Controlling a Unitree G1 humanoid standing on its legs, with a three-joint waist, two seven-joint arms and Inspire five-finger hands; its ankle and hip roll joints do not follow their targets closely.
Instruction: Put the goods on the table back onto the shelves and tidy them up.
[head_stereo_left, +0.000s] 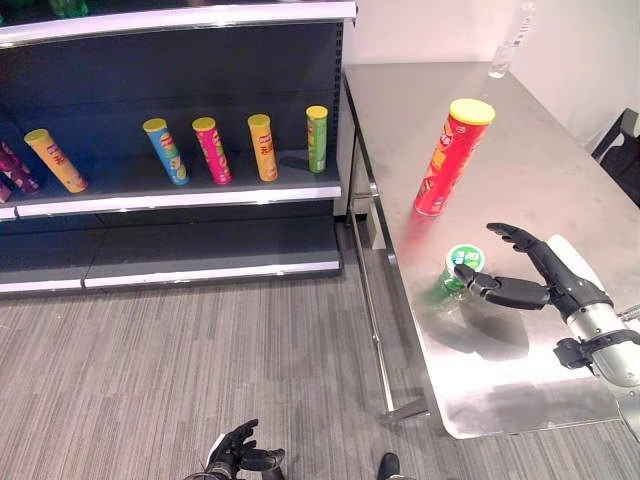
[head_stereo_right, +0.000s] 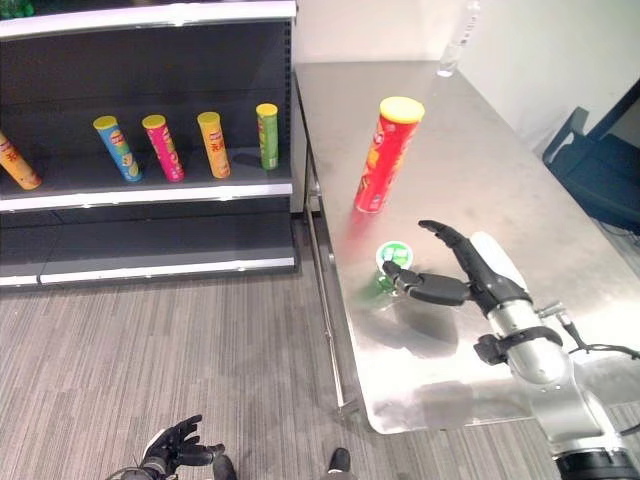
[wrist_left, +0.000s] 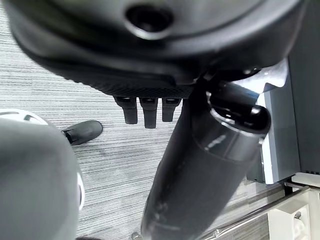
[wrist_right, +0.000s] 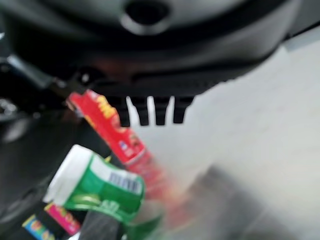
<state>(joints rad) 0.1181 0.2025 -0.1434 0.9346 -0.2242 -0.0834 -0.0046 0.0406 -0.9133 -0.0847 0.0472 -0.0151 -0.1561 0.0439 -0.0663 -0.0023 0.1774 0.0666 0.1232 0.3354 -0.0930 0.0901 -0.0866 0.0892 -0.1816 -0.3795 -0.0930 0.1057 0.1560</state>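
The right hand (head_stereo_left: 535, 283) is over the bench (head_stereo_left: 560, 180) near its shelf-side edge, fingers (head_stereo_left: 515, 236) spread and the thumb touching the short green can (head_stereo_left: 462, 268) – open, not yet closed round it. The wrist view is blurred, but the can seems to stand just past the thumb, with the fingers clear of it. Toward the far edge of the bench stands the tall red can (head_stereo_left: 452, 157), upright and apart from the green one; a clear bottle (head_stereo_left: 508, 45) stands at the far edge.

The step in hand looks like the reach for the green can. Next the fingers need to come round its far side and close before any lift, as a thumb push alone could tip it toward the bench edge.

On the shelf (head_stereo_left: 180, 195) four cans (head_stereo_left: 240, 148) stand in a row, with an orange can (head_stereo_left: 55, 160) leaning further along – room remains. The left hand (head_stereo_left: 238, 452) hangs low over the floor, its fingers loosely curled and holding nothing.
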